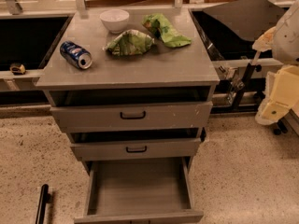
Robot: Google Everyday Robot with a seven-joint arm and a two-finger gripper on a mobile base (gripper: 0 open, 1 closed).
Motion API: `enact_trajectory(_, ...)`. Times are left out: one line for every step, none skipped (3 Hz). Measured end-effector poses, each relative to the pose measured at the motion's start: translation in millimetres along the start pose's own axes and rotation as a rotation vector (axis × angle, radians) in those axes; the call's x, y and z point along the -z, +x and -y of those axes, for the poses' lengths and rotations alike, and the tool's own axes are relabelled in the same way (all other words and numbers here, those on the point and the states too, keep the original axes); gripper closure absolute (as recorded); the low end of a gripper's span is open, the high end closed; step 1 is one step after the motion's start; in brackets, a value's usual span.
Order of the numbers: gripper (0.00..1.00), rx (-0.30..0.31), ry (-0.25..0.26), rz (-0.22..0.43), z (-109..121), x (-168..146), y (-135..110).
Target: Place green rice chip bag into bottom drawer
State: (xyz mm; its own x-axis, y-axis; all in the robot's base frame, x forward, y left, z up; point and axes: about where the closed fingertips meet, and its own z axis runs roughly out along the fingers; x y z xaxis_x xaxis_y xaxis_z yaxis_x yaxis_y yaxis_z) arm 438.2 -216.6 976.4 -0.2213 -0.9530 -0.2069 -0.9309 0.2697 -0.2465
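The green rice chip bag [169, 31], bright green with an orange-yellow patch, lies on the grey cabinet top at the back right. The bottom drawer [139, 186] is pulled wide open, and its flat grey floor is bare. My gripper [273, 107] hangs at the right edge of the camera view. It is beside the cabinet, well above the level of its top, far from the bag and holding nothing I can see.
A paler streaked green bag [130, 42] lies mid-top next to the rice chip bag. A white bowl [115, 19] sits at the back and a blue can [75, 54] lies on its side at the left. The two upper drawers [133, 116] stand slightly open. A black bar [42, 203] is on the floor at the left.
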Motion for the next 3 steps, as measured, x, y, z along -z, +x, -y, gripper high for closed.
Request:
enact_trajectory(0.0, 0.0, 0.0, 0.0, 0, 0, 0)
enact_trajectory(0.0, 0.014, 0.066, 0.037, 44, -7, -14)
enact_trajectory(0.0, 0.073, 0.192, 0.08, 105, -25, -28)
